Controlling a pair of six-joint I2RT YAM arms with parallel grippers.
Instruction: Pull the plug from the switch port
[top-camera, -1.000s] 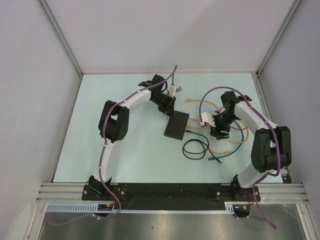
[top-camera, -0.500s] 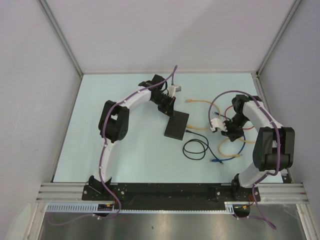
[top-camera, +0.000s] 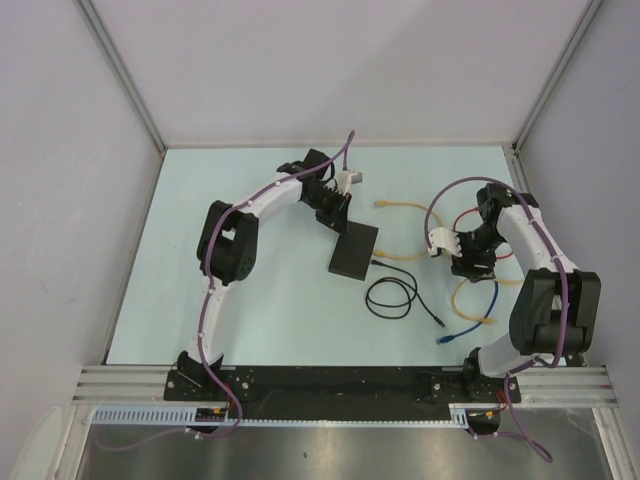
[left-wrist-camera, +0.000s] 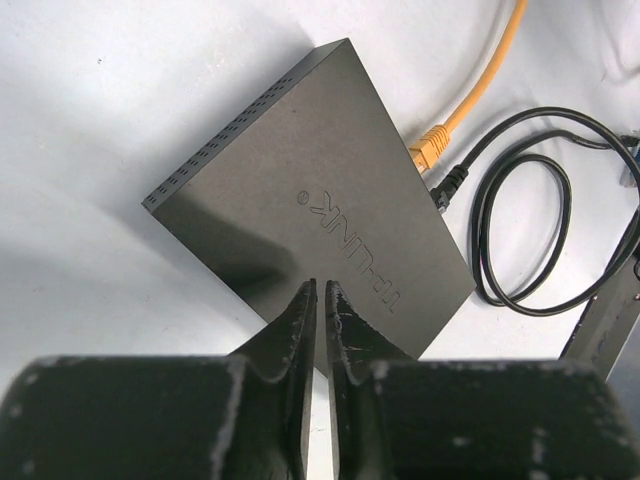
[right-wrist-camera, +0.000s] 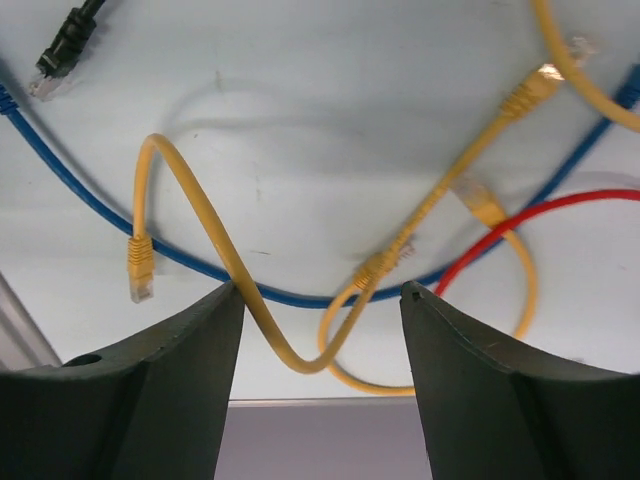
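Note:
The black switch (top-camera: 353, 252) lies flat mid-table; it also shows in the left wrist view (left-wrist-camera: 310, 190). A yellow plug (left-wrist-camera: 430, 150) and a black plug (left-wrist-camera: 445, 187) sit against its right edge; the sockets themselves are hidden. My left gripper (top-camera: 338, 212) is shut and empty, its tips (left-wrist-camera: 320, 285) over the switch's far end. My right gripper (top-camera: 468, 266) is open and empty, well to the right of the switch. It hangs over loose cables (right-wrist-camera: 320, 290), with a yellow cable (right-wrist-camera: 300, 360) curving between its fingers.
A black cable loop (top-camera: 392, 296) lies in front of the switch, its free end (top-camera: 441, 322) to the right. Blue (top-camera: 462, 333), red (top-camera: 470, 215) and yellow (top-camera: 400, 205) cables tangle round the right gripper. Walls close three sides.
My right gripper has moved right, away from the switch. The blue cable has shifted right and nearer. The left arm and the switch have not moved.

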